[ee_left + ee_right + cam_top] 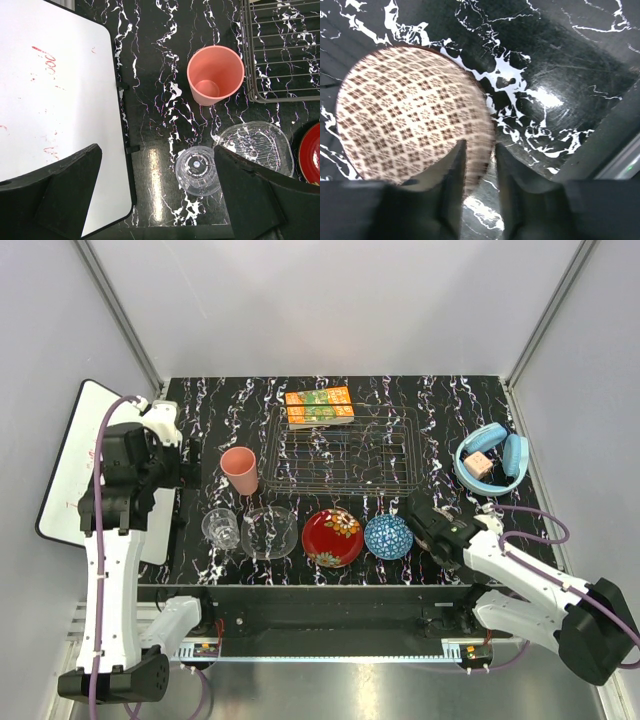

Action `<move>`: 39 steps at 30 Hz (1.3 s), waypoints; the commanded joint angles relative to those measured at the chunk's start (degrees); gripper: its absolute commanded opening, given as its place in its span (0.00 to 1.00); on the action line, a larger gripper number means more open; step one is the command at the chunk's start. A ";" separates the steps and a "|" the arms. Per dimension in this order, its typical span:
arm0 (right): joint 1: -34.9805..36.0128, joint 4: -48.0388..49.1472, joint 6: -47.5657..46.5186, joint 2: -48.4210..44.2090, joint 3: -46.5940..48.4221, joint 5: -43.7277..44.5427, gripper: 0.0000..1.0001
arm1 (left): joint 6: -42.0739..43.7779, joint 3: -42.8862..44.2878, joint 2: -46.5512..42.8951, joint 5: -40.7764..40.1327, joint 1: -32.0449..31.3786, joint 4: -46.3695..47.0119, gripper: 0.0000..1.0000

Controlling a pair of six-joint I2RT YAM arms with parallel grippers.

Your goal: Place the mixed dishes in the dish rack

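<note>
**Right hand at the brown bowl's rim, left hand wide open**

Your right gripper (480,146) is down at the brownish patterned bowl (405,125), on the near right part of the table (450,400). One finger is inside the bowl and the other is outside, with the rim between them. The rim looks blurry there. You cannot tell if the fingers are pinching it or are only very close to it. In the top view the gripper covers this bowl.

Your left gripper (157,150) is spread wide and holds nothing. It hangs over the left side of the table, partly above the whiteboard (55,100). The clear drinking glass (196,171) stands below it, nearer to its right finger.

The dish rack (345,455) sits in the middle of the table, toward the back. The orange-green carton (320,406) lies at its far edge. The salmon-pink cup (239,470) stands upright, mouth up, just beside the rack's left end.

A row of dishes sits on the table in front of the rack. From left to right you see the glass, the clear glass bowl (268,532), the red floral plate (332,537) and the blue patterned bowl (388,536). Your right gripper is just past the blue bowl. All of these dishes are outside the rack.

The blue headphones (492,458) lie to the right of the rack.
</note>
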 commanded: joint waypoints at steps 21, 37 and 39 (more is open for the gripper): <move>-1.01 -2.11 -18.04 -4.16 13.03 13.04 0.00 | 1.44 2.20 -2.04 -0.37 0.53 2.54 0.99; -0.84 21.67 -67.32 12.51 35.09 35.72 0.00 | -0.32 1.15 -1.86 1.30 0.53 2.36 0.99; -0.84 27.12 -75.58 18.38 37.99 38.35 0.00 | -0.40 0.97 -1.78 1.30 0.53 2.27 0.99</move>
